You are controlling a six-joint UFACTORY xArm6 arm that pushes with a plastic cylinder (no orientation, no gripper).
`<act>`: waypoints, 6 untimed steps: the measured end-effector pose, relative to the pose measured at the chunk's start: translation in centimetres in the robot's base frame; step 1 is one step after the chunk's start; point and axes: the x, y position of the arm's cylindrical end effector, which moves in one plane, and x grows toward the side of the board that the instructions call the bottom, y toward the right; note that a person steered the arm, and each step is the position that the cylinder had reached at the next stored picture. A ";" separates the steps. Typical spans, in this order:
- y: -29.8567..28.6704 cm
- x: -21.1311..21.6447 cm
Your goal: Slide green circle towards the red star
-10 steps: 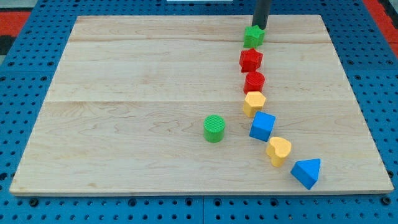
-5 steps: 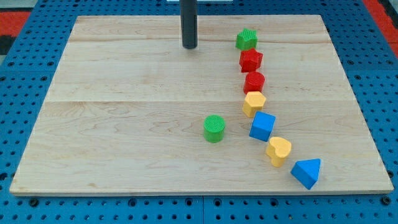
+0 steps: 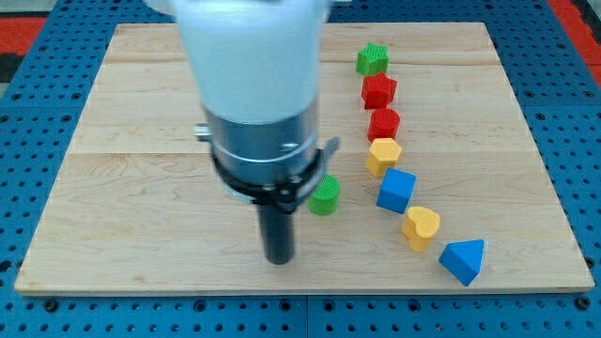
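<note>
The rod's bare tip [image 3: 279,260] rests on the board below-left of the green circle [image 3: 325,195], not touching, seemingly placed to shove it up-right toward the red star [image 3: 378,91].

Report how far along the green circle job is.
Done: nothing yet; the green circle sits well below the red star, apart from it. In hand: my tip rests on the board to the circle's lower left, not touching it. Left: the whole push up and to the view's right, past the red and yellow blocks.
</note>
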 end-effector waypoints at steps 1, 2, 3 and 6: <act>2.1 -0.1; 3.2 -1.3; 3.3 -5.8; 3.2 -15.4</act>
